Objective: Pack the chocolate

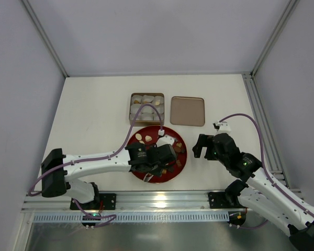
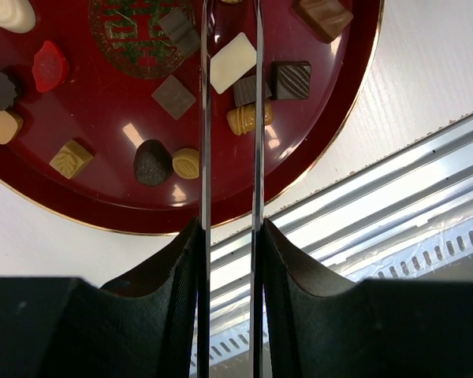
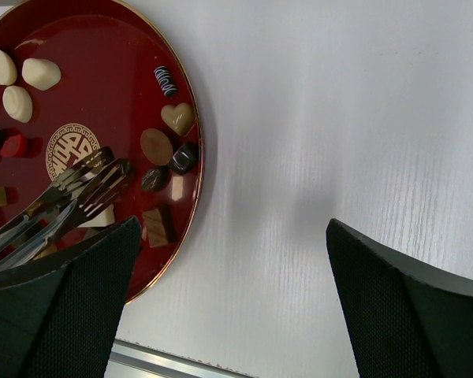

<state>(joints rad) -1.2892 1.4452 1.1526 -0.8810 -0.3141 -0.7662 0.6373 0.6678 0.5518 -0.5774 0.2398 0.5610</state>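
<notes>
The chocolate (image 2: 232, 61) lies as several small dark, tan and white pieces on a round red plate (image 2: 102, 130). My left gripper (image 2: 231, 228) is shut on a pair of metal tongs (image 2: 206, 118). The tong blades reach over the plate and stand on either side of a white square piece. In the top view the left gripper (image 1: 158, 156) hovers over the plate's near half. My right gripper (image 3: 232, 236) stands wide open over bare table to the right of the plate (image 3: 102, 87), holding nothing. The tongs (image 3: 79, 189) also show in the right wrist view.
Behind the plate (image 1: 184, 157) sits a square tin (image 1: 146, 107) with white paper cups in it. Its tan lid (image 1: 187, 111) lies beside it on the right. An aluminium rail (image 1: 162, 200) runs along the table's near edge. The right gripper (image 1: 201, 146) is just right of the plate.
</notes>
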